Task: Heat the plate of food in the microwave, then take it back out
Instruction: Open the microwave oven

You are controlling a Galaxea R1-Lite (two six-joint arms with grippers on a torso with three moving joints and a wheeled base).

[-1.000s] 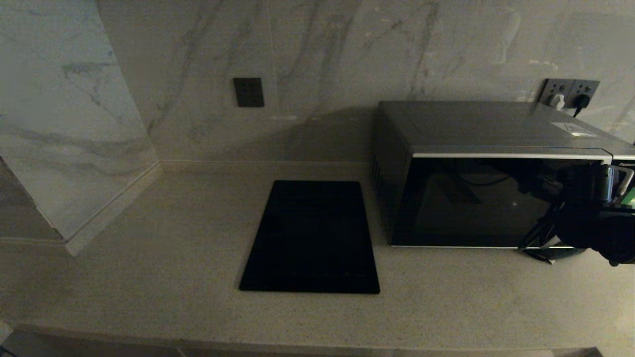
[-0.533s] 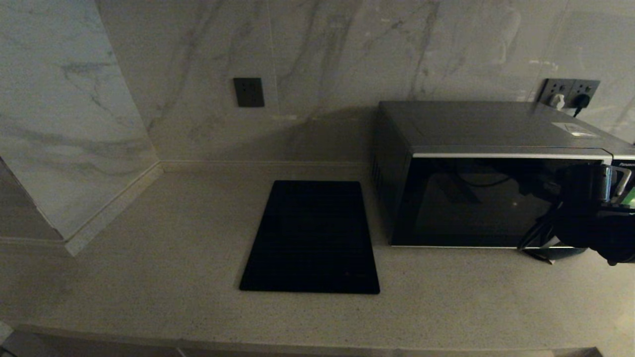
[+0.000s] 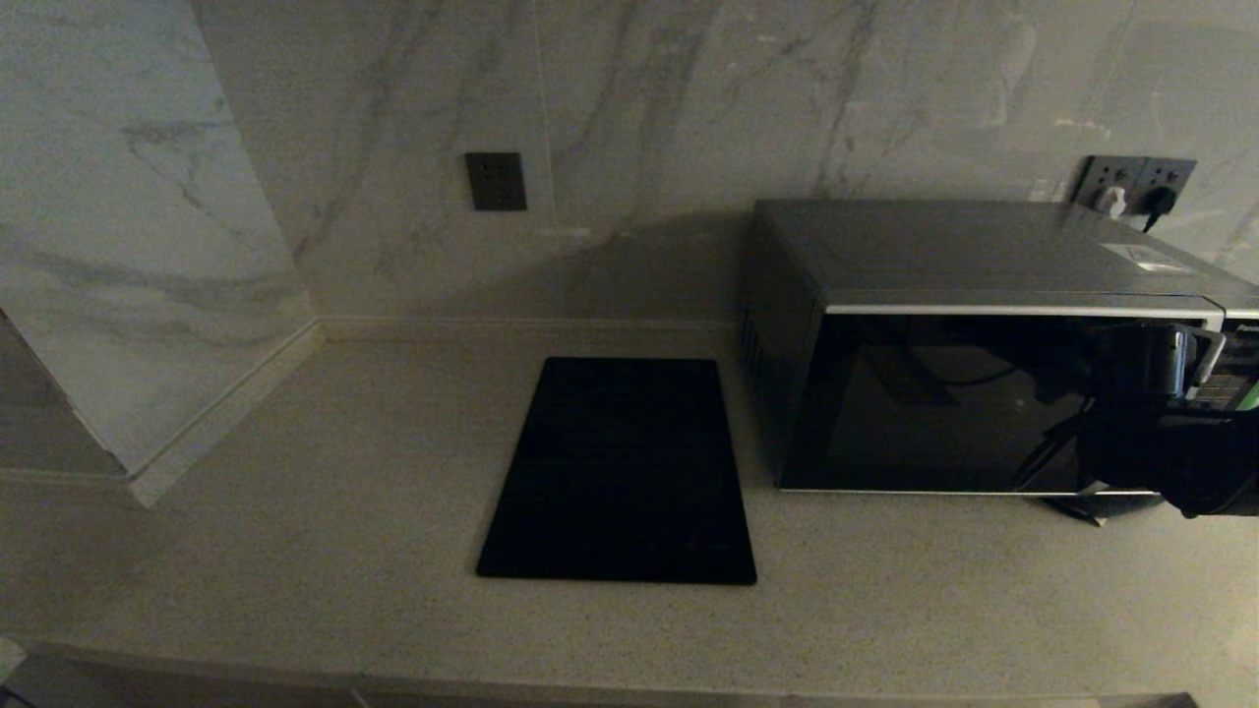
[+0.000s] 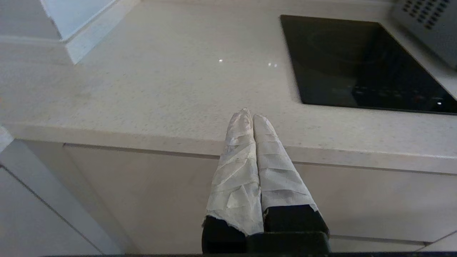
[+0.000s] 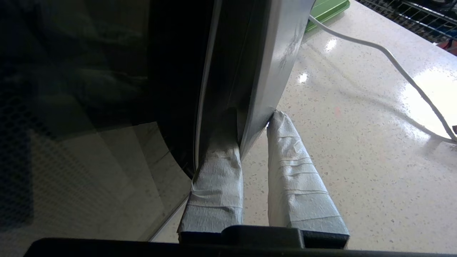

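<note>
Two taped fingers of the right gripper (image 5: 252,117) apparently pinch the dark microwave (image 3: 984,344) door's silver handle.

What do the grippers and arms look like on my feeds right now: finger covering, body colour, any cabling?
The left gripper and the right gripper each have two long tapering fingers wrapped in wrinkled whitish tape or cloth, set in a black base. In the head view the right arm is a bulky black body with a shiny metal section and dark cables looping below it.

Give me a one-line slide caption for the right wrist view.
Right gripper pinching the silver door edge of the microwave above the speckled countertop.
</note>
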